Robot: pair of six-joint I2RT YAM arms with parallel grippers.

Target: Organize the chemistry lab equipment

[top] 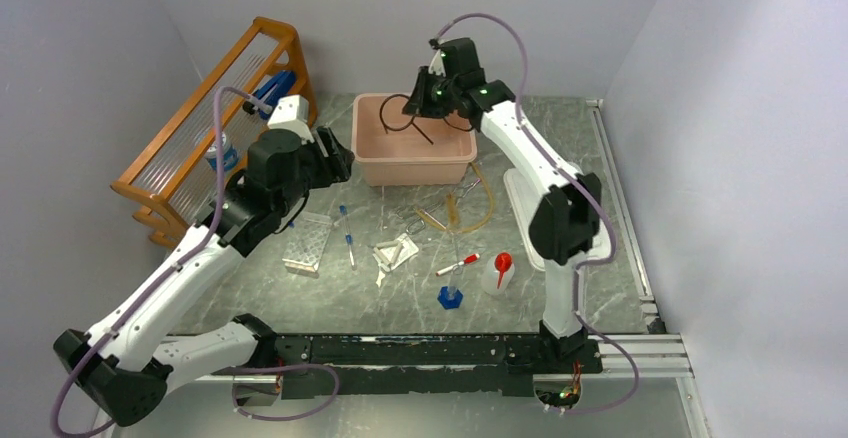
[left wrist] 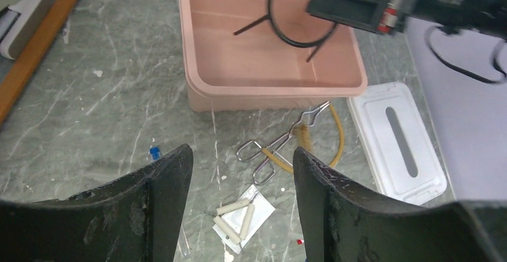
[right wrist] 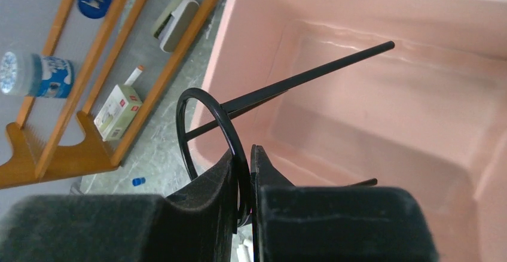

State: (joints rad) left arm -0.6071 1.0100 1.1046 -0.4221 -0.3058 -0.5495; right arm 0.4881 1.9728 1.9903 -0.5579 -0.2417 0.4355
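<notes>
Right wrist view shows the right end effector (right wrist: 250, 154) pinched narrowly on the black wire ring (right wrist: 220, 113), held over the pink plastic tub (right wrist: 418, 34). The left wrist view resolves the left end effector (left wrist: 241, 154): spread wide, empty, above the grey marbled bench (left wrist: 107, 106).

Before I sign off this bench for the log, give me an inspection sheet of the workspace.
Surface: grey marbled table, items scattered mid-table.
Job's things: black wire ring held over pink tub; clear tube rack, white triangles, amber tubing, red-capped squeeze bottle, blue-based cylinder on the table.
Clutter: metal tongs, white lid beside tub.
Grippers: left gripper open, empty; right gripper shut on the ring.
Cables: lilac cable loops along each arm.
Surroundings: wooden slatted rack at left; plain walls.
</notes>
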